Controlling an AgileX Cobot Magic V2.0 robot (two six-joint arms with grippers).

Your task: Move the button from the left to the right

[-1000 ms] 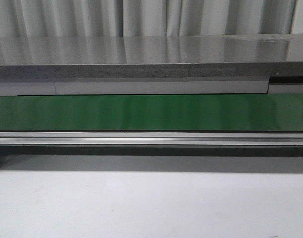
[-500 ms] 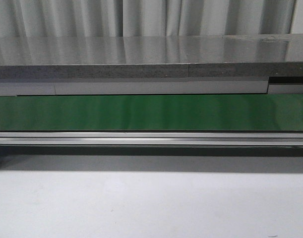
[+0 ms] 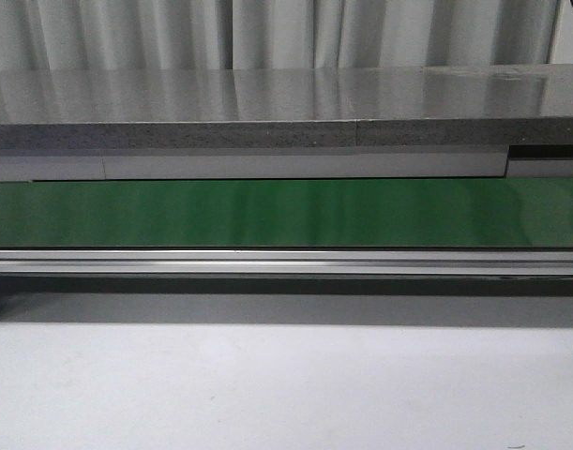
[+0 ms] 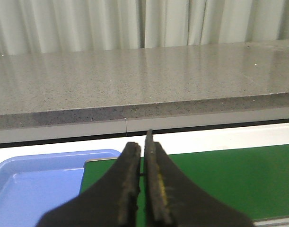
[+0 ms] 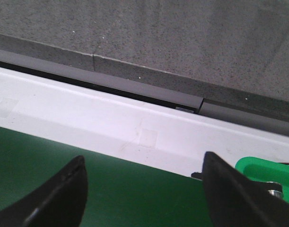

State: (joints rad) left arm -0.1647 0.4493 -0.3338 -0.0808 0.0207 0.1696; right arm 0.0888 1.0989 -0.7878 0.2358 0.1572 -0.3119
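The button is out of view in all three views. In the left wrist view my left gripper (image 4: 141, 142) is shut with nothing between its fingers, and it hangs over the end of the green belt (image 4: 229, 179). My right gripper (image 5: 144, 158) stands open over the green belt (image 5: 111, 189), and only belt shows between its fingers. Only the tip of my right gripper appears in the front view, where the green belt (image 3: 286, 213) runs bare across the frame.
A light blue tray (image 4: 35, 175) lies next to the belt's end by the left gripper. A bright green plastic part (image 5: 258, 168) sits by the right finger. A grey speckled counter (image 3: 286, 94) runs behind the belt, and a metal rail (image 3: 286, 262) runs in front.
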